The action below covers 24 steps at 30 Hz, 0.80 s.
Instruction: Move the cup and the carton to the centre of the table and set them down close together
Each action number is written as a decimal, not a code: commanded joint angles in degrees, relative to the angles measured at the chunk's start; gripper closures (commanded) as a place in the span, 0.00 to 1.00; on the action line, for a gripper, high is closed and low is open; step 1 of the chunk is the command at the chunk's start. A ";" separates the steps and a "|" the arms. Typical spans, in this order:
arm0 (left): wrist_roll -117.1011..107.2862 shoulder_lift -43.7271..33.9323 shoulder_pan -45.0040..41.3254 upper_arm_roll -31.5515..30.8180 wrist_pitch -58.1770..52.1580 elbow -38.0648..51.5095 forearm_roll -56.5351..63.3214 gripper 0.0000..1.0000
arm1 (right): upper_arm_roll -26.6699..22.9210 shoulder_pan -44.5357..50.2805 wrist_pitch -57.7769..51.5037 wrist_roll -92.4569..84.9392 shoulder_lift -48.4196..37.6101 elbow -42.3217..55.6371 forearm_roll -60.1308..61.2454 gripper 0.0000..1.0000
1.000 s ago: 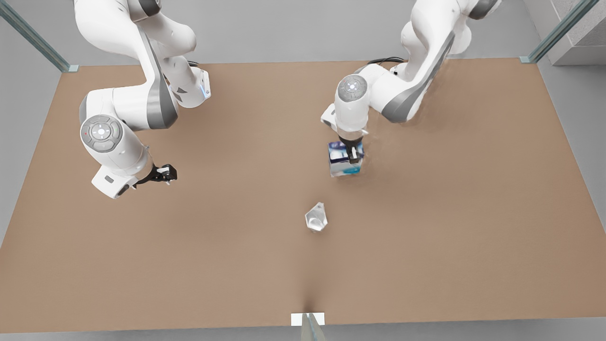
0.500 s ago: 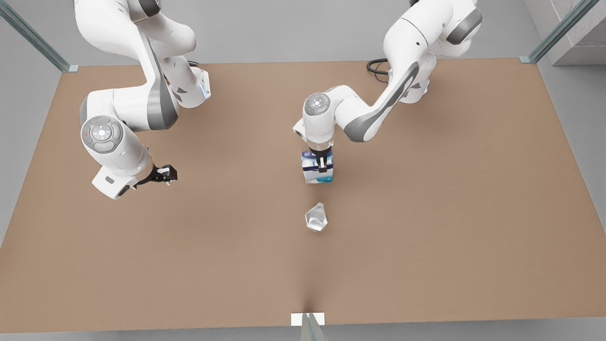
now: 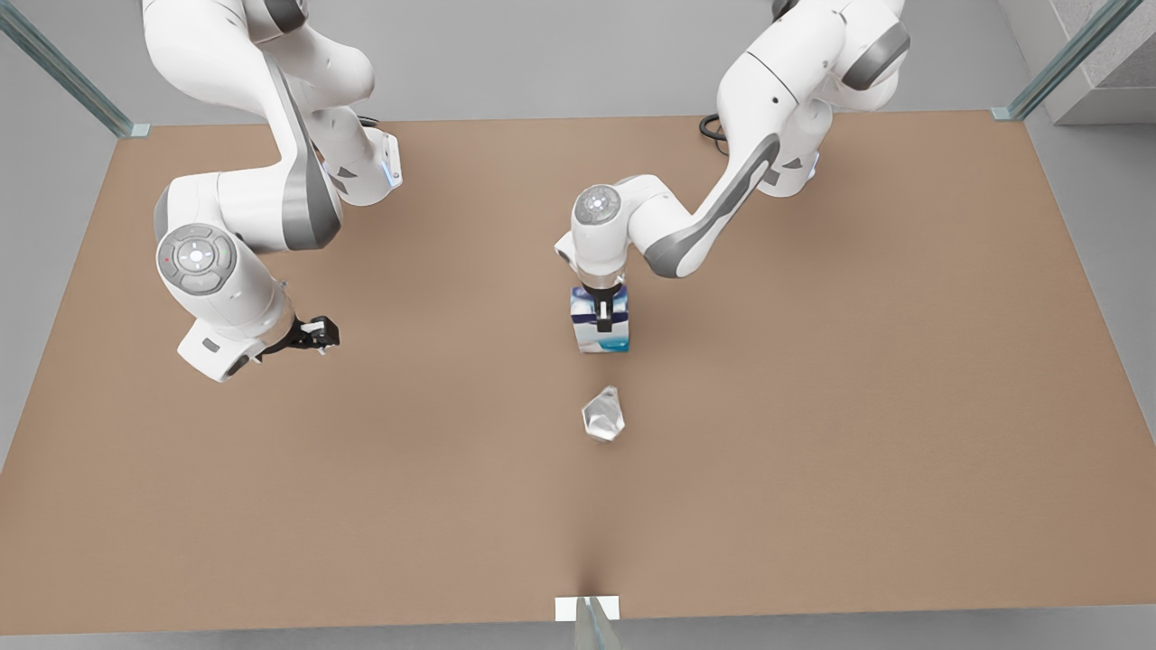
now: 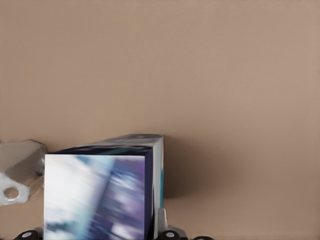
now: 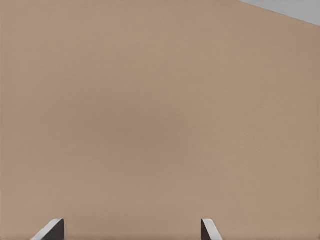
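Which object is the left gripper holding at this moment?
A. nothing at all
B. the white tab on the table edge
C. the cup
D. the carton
D: the left gripper is shut on the carton, which fills the foreground of the left wrist view, while the cup lies free on the table and the right gripper waits open.

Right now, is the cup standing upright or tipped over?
Tipped, it seems: in the front view the cup lies slanted on the table, apart from the carton held in the left gripper.
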 commanded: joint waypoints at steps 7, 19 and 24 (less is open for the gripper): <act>0.00 -0.62 0.44 -0.09 0.01 0.35 -0.34 0.00 | 0.00 0.00 0.00 0.00 -0.05 0.00 0.00 0.00; 0.00 -0.44 1.41 0.44 0.53 1.14 -0.34 0.00 | 0.00 0.00 -0.09 0.00 0.03 0.00 0.00 0.00; 0.35 -0.88 1.41 0.35 -2.01 4.13 -1.39 0.00 | 0.00 0.00 -0.09 0.00 -0.05 0.00 0.00 0.00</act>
